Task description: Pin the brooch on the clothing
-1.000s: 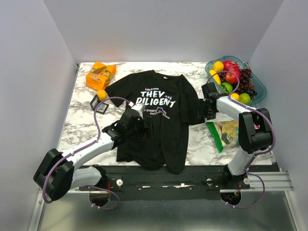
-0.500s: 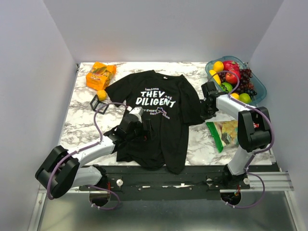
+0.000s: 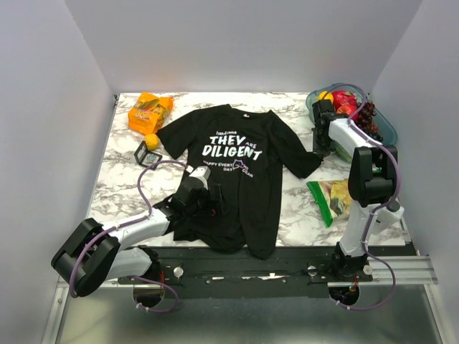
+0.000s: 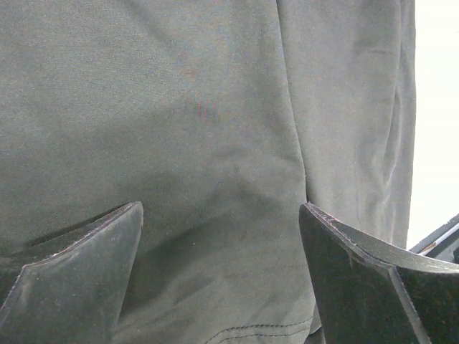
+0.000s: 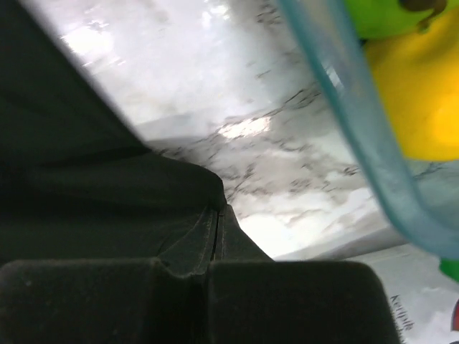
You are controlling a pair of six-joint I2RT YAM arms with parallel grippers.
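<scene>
Clothing [image 3: 251, 204] laid flat, collar away, under wide-open, empty left end effector [image 3: 214, 199]; right end effector [image 5: 197, 276] clamped on right-hand sleeve [image 3: 305, 158]; brooch not sighted.

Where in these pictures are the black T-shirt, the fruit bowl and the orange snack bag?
black T-shirt [image 3: 240, 204], top view, plain cloth below the lettering.
fruit bowl [image 3: 391, 133], top view, its right rim.
orange snack bag [image 3: 148, 112], top view, middle of the pack.

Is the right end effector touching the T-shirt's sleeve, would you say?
Touching: right wrist view shows the right end effector shut, pinching the T-shirt sleeve.
</scene>
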